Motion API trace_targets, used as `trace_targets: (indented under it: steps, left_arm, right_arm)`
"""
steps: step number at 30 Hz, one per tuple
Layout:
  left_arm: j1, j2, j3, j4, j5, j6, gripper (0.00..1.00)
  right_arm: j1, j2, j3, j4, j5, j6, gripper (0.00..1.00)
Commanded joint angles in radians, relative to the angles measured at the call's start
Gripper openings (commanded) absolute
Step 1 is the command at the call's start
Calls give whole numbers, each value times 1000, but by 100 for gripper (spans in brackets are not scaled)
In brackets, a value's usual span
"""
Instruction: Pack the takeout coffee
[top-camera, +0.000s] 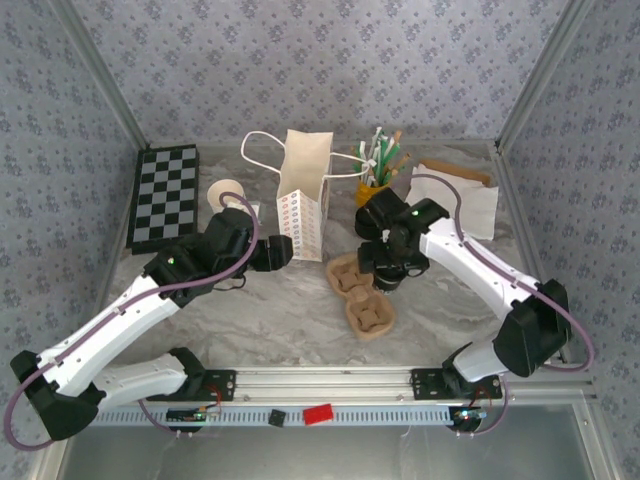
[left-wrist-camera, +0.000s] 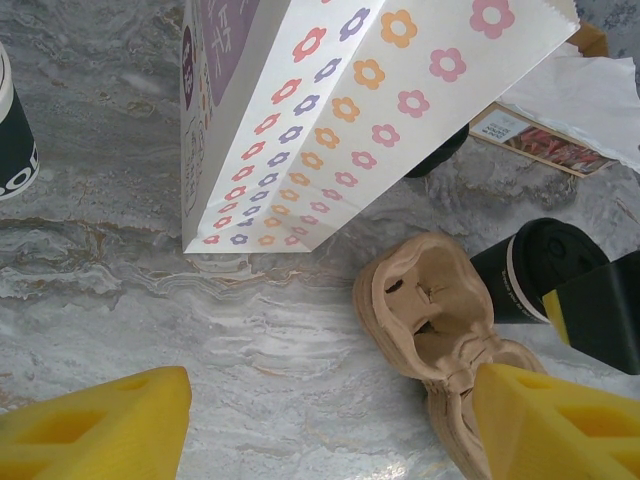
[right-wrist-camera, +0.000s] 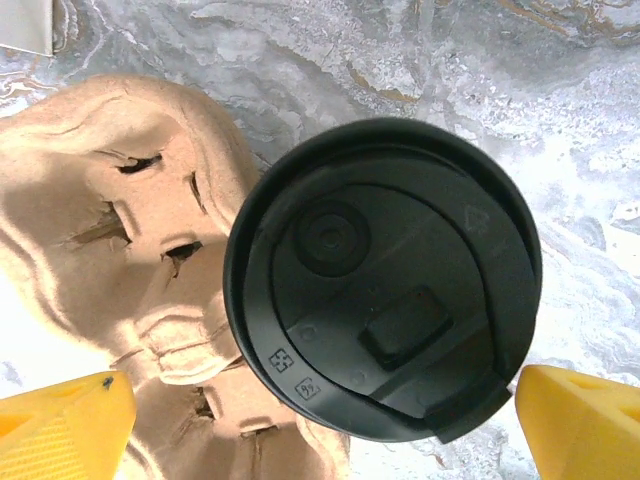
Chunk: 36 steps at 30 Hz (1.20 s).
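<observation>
The takeout coffee (right-wrist-camera: 385, 280), a dark paper cup (left-wrist-camera: 525, 270) with a round black lid, stands upright at the right edge of the brown pulp cup carrier (right-wrist-camera: 110, 210). My right gripper (right-wrist-camera: 322, 400) is open above it. Its yellow fingers (right-wrist-camera: 585, 425) flank the lid with a small gap on each side. In the top view the right gripper (top-camera: 385, 272) covers the cup. My left gripper (left-wrist-camera: 330, 440) is open and high over the marble in front of the flowered paper bag (left-wrist-camera: 330, 110), with nothing between its fingers (left-wrist-camera: 90, 430). In the top view the left gripper (top-camera: 275, 252) sits left of the bag (top-camera: 303, 200).
The carrier (top-camera: 360, 295) lies mid-table, in front of the upright bag. A stack of cups (top-camera: 228, 193) and a checkerboard (top-camera: 165, 195) are at the back left. A yellow cup of straws (top-camera: 375, 170) and napkins (top-camera: 460, 195) are at the back right.
</observation>
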Motion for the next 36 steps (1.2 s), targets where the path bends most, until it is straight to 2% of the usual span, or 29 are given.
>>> trace_targets:
  steps: [1, 5, 8, 13, 16, 19, 27, 31, 36]
  left_arm:
    - [8, -4, 1, 1, 10, 9, 74]
    - [7, -7, -1, 1, 13, 7, 75]
    - [8, -7, -3, 2, 10, 8, 75]
    - [7, -7, -10, 32, 12, 3, 75]
    - [7, -6, -9, 30, 13, 2, 75]
    - [8, -8, -9, 30, 15, -9, 75]
    - [3, -33, -33, 49, 42, -45, 75]
    - [3, -26, -35, 53, 35, -36, 75]
    - [4, -27, -36, 44, 24, -28, 75]
  right_arm:
    - [-17, -14, -27, -45, -8, 28, 100]
    - [-18, -44, -59, -18, 3, 44, 99]
    - [14, -46, -96, 6, -39, 52, 97]
    - [57, -53, -119, 40, -37, 103, 95]
    - [111, -56, -99, 61, -27, 123, 94]
    - [137, -57, -33, -3, 12, 146, 94]
    - [-1, -133, -15, -128, -31, -55, 94]
    - [-50, -94, 2, -85, -51, -171, 97]
    - [-99, -33, 13, -41, -52, -218, 99]
